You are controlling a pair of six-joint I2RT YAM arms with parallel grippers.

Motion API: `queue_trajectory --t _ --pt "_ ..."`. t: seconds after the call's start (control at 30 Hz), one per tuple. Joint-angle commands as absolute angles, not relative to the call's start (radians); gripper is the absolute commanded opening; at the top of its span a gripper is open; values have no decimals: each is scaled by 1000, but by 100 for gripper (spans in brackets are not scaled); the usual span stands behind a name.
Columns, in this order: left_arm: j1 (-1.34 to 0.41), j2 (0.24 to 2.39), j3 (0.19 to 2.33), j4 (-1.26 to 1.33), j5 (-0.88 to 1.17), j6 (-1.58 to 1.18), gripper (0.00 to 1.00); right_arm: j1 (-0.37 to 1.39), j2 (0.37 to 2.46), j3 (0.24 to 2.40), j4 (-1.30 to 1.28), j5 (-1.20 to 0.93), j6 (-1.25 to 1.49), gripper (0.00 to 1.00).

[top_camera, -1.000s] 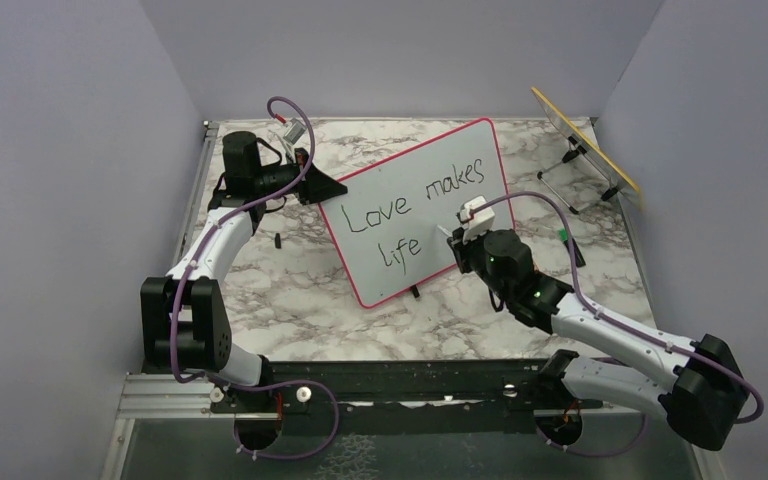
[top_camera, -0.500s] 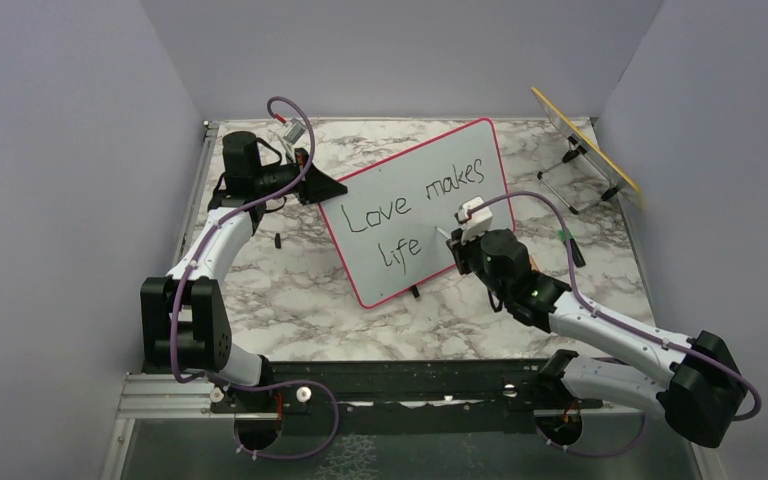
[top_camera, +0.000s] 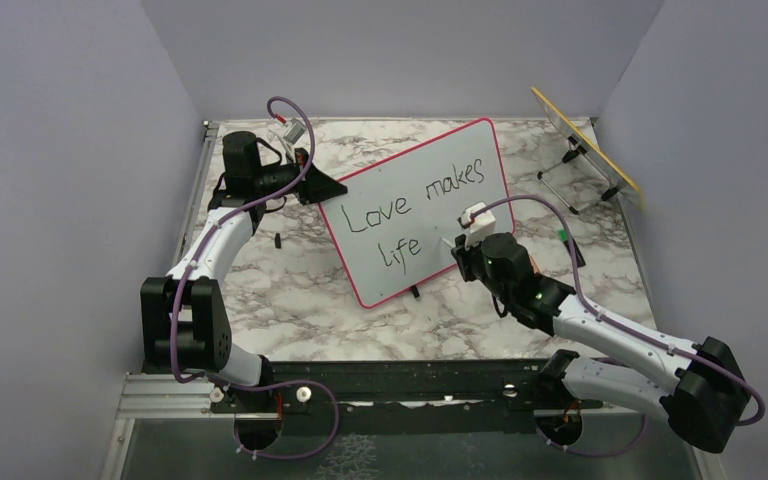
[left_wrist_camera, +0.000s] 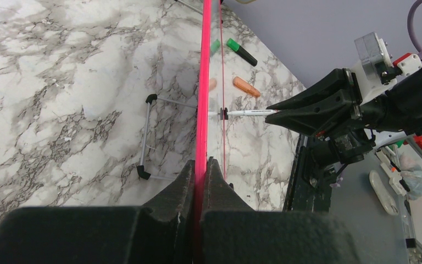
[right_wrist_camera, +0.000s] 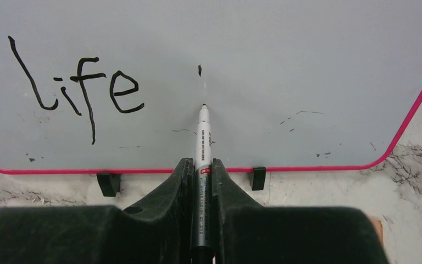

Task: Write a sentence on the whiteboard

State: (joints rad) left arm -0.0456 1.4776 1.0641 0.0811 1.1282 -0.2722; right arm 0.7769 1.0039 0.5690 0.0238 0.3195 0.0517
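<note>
1. At the middle of the table [top_camera: 290, 290], upright and angled: whiteboard [top_camera: 415, 215].
2. On its left edge: left gripper [top_camera: 336, 188], clamped over the frame.
3. On its face: sentence [top_camera: 380, 212], "Love makes" above, "life" below at left.
4. Before its lower right part: right gripper [top_camera: 457, 244], closed around a marker [right_wrist_camera: 202, 137], tip at the face, right of "life", just below a small mark [right_wrist_camera: 199, 70].
5. Right of the board, flat on the table: loose pen [top_camera: 568, 243].
6. Behind and to the right, at the far corner: panel on a wire stand [top_camera: 585, 145].

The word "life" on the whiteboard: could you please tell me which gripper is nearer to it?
Right. The right gripper, shut on the marker, is just past the end of "life"; the left gripper clamps the whiteboard at its left edge, farther off beside "Love".
</note>
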Motion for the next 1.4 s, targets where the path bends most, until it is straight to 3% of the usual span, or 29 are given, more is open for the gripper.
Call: queue_trajectory --t 0.0,1.37 --pt "-48 1517 1042 2 1036 -207 0 773 990 557 2 309 65 1" --pt "-48 1519 1042 2 1036 -206 0 772 1048 576 187 334 30 1"
